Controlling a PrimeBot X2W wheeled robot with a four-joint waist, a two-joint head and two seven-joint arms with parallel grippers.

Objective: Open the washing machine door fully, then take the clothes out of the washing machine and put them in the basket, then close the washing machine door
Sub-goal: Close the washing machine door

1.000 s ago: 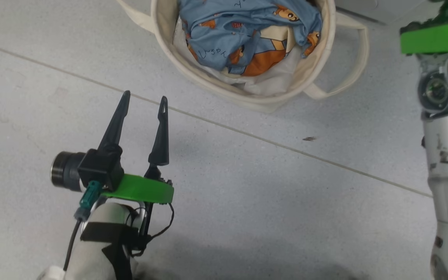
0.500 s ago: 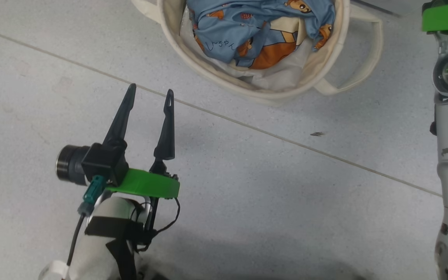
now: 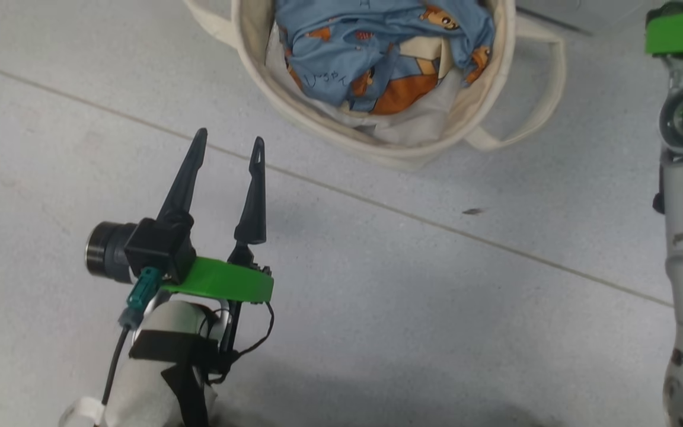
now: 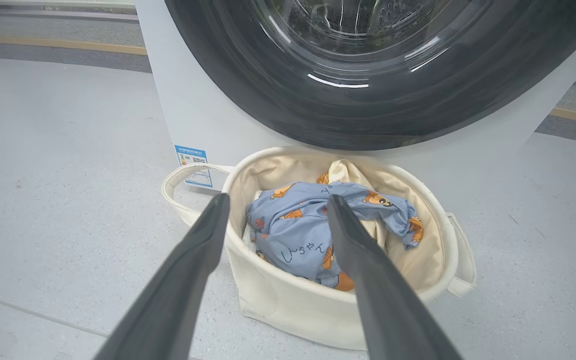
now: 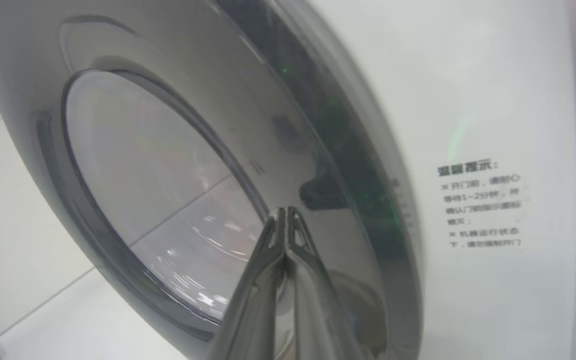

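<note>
Grey floor; clothes in basket under door; left gripper wide, empty; right gripper pinched at door, likely pushing closed.

Bare floor lies open between the spread left pincer and the basket, a free path forward. The clothes fill most of the basket, which stands just beside the washing machine, under the bulging washing machine door. The right pincer, fingers pressed together, faces that door's glossy rim close ahead.
</note>
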